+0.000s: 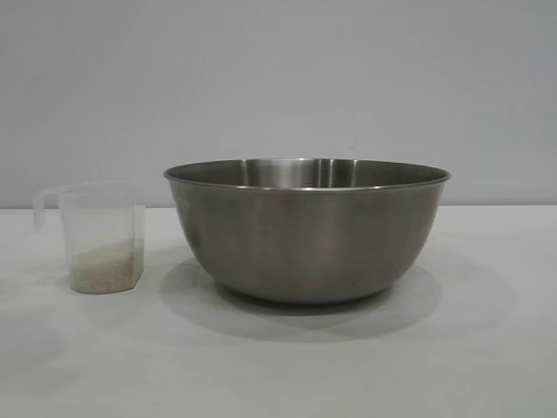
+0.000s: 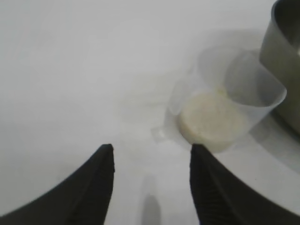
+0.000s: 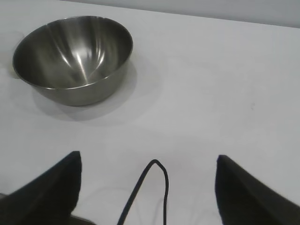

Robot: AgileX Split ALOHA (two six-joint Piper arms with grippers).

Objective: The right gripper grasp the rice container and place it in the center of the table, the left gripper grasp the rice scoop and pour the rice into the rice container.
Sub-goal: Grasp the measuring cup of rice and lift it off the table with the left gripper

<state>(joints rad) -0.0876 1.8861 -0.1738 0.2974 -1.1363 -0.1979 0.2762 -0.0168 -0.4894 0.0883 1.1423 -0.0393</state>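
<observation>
The rice container [image 1: 306, 231], a wide steel bowl, stands empty on the white table [image 1: 487, 348] near its middle. To its left in the exterior view stands the rice scoop [image 1: 97, 237], a translucent cup holding a shallow layer of rice [image 1: 106, 266]. Neither arm shows in the exterior view. In the left wrist view my left gripper [image 2: 151, 150] is open above bare table, with the rice scoop [image 2: 225, 101] and its rice [image 2: 212, 119] just beyond one fingertip and its handle [image 2: 159, 133] facing the gap. My right gripper [image 3: 148, 160] is open, well back from the rice container [image 3: 72, 56].
The bowl's wall [image 2: 286, 56] stands close beside the scoop in the left wrist view. A thin black cable [image 3: 157, 180] loops between the right gripper's fingers. A plain grey wall [image 1: 278, 78] rises behind the table.
</observation>
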